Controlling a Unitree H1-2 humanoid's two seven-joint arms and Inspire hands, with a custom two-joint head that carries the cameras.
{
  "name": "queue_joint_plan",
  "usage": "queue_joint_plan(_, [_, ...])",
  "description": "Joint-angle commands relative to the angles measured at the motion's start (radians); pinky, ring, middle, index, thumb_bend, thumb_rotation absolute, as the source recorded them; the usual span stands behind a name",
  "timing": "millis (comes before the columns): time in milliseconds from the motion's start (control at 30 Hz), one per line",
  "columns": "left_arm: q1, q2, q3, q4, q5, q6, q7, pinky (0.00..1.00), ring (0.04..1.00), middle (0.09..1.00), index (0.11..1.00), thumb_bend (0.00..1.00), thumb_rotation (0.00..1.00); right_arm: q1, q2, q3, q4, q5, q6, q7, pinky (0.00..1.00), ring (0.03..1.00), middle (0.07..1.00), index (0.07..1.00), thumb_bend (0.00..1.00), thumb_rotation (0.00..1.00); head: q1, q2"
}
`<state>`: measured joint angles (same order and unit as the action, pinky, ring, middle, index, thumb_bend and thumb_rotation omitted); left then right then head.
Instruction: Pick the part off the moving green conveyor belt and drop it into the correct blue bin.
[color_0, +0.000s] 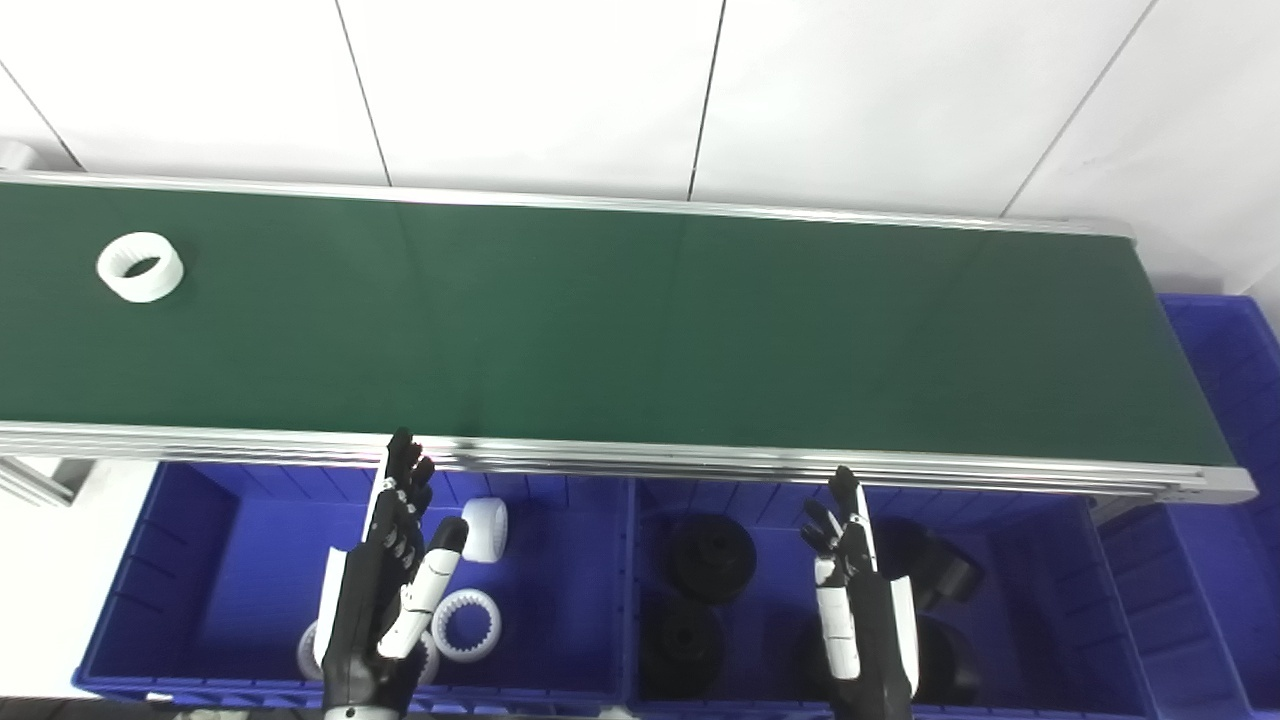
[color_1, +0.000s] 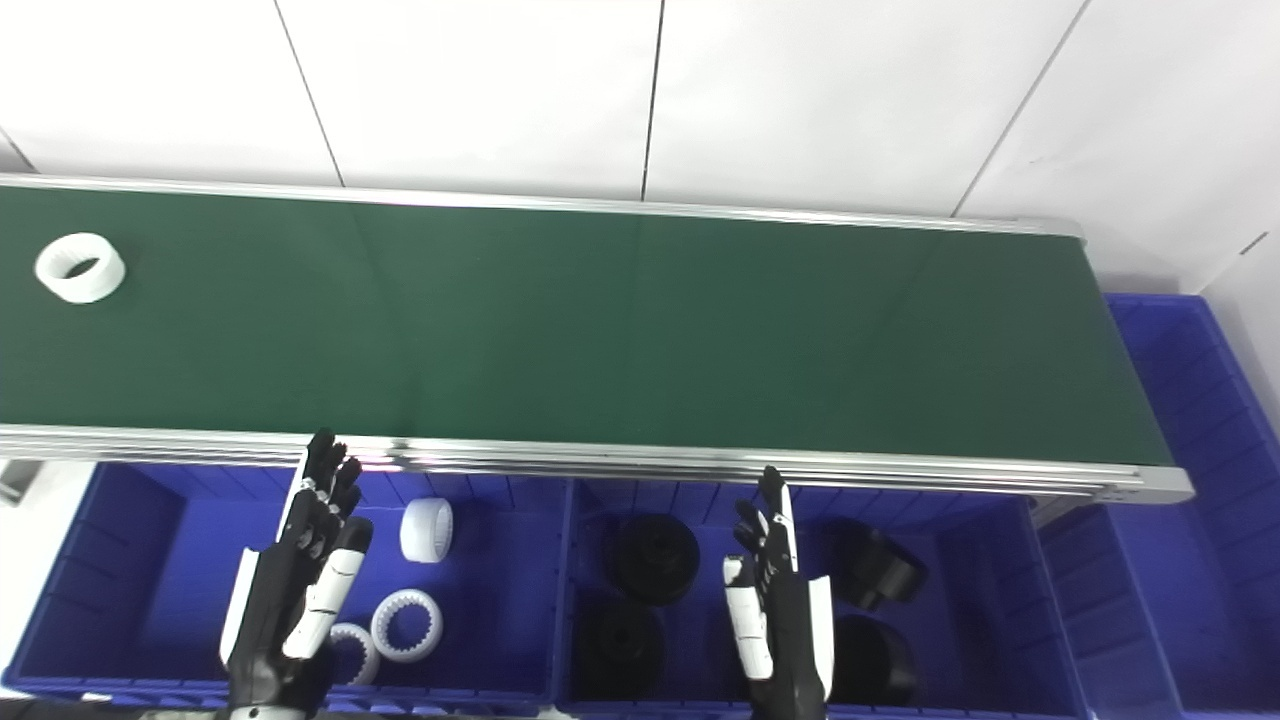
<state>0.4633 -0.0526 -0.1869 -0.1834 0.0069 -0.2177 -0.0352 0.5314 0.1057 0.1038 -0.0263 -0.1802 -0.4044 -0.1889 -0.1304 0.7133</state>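
- Behind everything we see a white wall (color_0: 540, 90) of large panels split by thin dark seams.
- Across the scene runs the green conveyor belt (color_0: 640, 330), edged with a silver frame along its near and far sides.
- On the belt's far left lies the part (color_0: 140, 266), a white ring with a toothed inner face, resting flat and well apart from both hands.
- Below the belt's near rail sit 2 blue bins side by side. The left blue bin (color_0: 200, 540) holds white toothed rings like the part: 1 (color_0: 486, 529) near the back wall on its side, 1 (color_0: 467, 624) lying flat toward the front, and more partly hidden behind the left arm.
- The right blue bin (color_0: 1080, 580) holds black round parts (color_0: 711, 558), several of them, some hidden behind the right arm.
- A third blue bin (color_0: 1225, 420) stands at the belt's right end.
- Our left robot hand (color_0: 395, 560) hovers over the left blue bin, fingers spread and pointing toward the belt, holding nothing.
- Our right robot hand (color_0: 850, 570) hovers over the right blue bin, fingers likewise extended and apart, empty.
- Neither hand touches the belt or any part.
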Motion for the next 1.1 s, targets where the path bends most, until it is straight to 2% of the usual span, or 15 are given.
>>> queue_joint_plan(0, [-0.005, -0.005, -0.005, -0.017, -0.002, -0.032, -0.005, 1.00, 0.984, 1.000, 0.995, 0.60, 0.66, -0.001, 0.000, 0.005, -0.010, -0.006, -0.060, -0.001, 0.86, 0.914, 0.989, 1.000, 0.69, 0.98, 0.000, 0.001])
queue_joint_plan(767, [-0.009, -0.006, -0.004, -0.001, 0.018, -0.042, 0.003, 1.00, 0.980, 1.000, 0.994, 0.62, 0.67, -0.007, -0.012, 0.012, 0.003, 0.000, -0.064, -0.005, 0.84, 0.912, 0.993, 0.999, 0.67, 0.97, 0.007, -0.011])
queue_joint_plan(833, [-0.009, -0.007, -0.006, 0.005, 0.018, -0.047, 0.003, 1.00, 0.979, 1.000, 0.994, 0.63, 0.67, -0.007, -0.014, 0.013, 0.009, 0.007, -0.064, -0.005, 0.84, 0.908, 0.993, 1.000, 0.67, 0.97, 0.016, -0.027])
queue_joint_plan(867, [-0.007, -0.007, -0.007, 0.014, 0.020, -0.057, 0.002, 1.00, 0.980, 1.000, 0.993, 0.63, 0.67, -0.007, -0.017, 0.015, 0.015, 0.014, -0.065, -0.006, 0.84, 0.907, 0.995, 1.000, 0.67, 0.96, 0.020, -0.057])
queue_joint_plan(900, [-0.006, -0.007, -0.008, 0.020, 0.018, -0.061, 0.000, 1.00, 0.985, 1.000, 0.997, 0.64, 0.68, -0.006, -0.018, 0.016, 0.019, 0.021, -0.065, -0.006, 0.85, 0.905, 0.993, 0.999, 0.67, 0.96, 0.020, -0.057])
queue_joint_plan(1000, [-0.007, -0.006, -0.009, 0.057, 0.011, -0.094, -0.004, 1.00, 0.993, 1.000, 1.000, 0.62, 0.67, -0.007, -0.025, 0.021, 0.036, 0.040, -0.065, -0.010, 0.86, 0.906, 0.993, 0.999, 0.69, 0.95, 0.042, -0.116])
queue_joint_plan(1067, [-0.012, -0.010, -0.008, 0.081, 0.024, -0.115, 0.003, 1.00, 0.984, 1.000, 1.000, 0.62, 0.67, -0.013, -0.035, 0.023, 0.051, 0.029, -0.065, -0.022, 0.85, 0.909, 0.993, 1.000, 0.69, 0.97, 0.056, -0.133])
